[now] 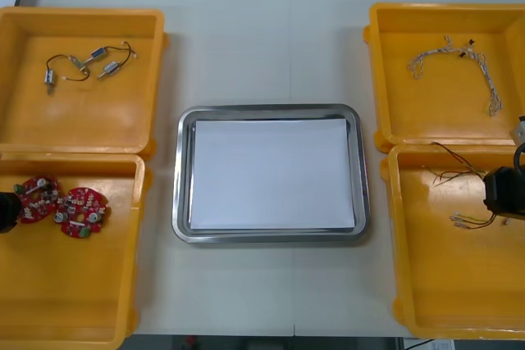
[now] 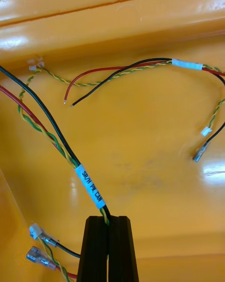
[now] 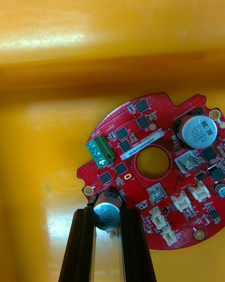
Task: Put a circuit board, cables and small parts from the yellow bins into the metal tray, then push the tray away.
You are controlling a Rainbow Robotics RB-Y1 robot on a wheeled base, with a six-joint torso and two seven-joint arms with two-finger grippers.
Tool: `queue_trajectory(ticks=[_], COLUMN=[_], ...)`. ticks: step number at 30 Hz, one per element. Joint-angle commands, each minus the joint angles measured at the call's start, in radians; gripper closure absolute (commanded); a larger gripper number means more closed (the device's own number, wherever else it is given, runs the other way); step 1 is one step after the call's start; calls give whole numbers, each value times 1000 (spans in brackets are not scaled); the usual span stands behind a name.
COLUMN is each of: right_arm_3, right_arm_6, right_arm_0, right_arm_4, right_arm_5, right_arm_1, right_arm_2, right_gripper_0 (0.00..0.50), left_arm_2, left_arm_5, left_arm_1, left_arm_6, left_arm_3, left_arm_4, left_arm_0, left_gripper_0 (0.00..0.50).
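Note:
Two round red circuit boards (image 1: 80, 212) lie in the near left yellow bin (image 1: 74, 301). My left gripper (image 1: 6, 211) is at that bin's left edge. In the left wrist view my left gripper (image 3: 107, 212) is shut on the silver capacitor at the rim of a circuit board (image 3: 154, 169). My right gripper (image 1: 502, 194) is over the near right yellow bin (image 1: 443, 284). In the right wrist view my right gripper (image 2: 108, 221) is shut on a black, red and yellow cable (image 2: 89, 186) just below its white label. The metal tray (image 1: 182, 171), white inside, sits between the bins.
The far left yellow bin (image 1: 123, 120) holds small metal parts (image 1: 100, 53) on thin black cables. A twisted blue and white cable (image 1: 455, 59) lies in the far right yellow bin (image 1: 426, 112). More loose cable ends (image 2: 44, 256) lie beside my right fingers.

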Motion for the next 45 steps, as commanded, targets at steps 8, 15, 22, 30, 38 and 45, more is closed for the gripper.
queue_trajectory(ticks=[8,15,22,30,38,45], right_arm_3=[-32,-32,-32,-32,-32,-32], right_arm_6=[132,139,132,130,132,161], right_arm_0=[133,179,208,213,211,162], right_arm_4=[22,18,21,38,28,22], right_arm_5=[-36,-74,-108,-110,-114,-111], right_arm_1=[-57,-57,-57,-57,-57,-57], right_arm_2=[-31,-29,-20,-5,-5,-6], right_gripper_0=[500,500,500,222,0,0], left_arm_2=[27,58,64,66,66,66], left_arm_5=[-23,-59,-130,-208,-228,-228], left_arm_1=[-11,-11,-15,-31,-71,-96], left_arm_6=[-96,-102,-107,-119,-121,-122], left_arm_3=[-51,-106,-132,-155,-191,-198], left_arm_4=[5,19,30,33,25,22], left_arm_0=[76,160,238,324,370,373], left_gripper_0=[500,500,500,500,500,500])
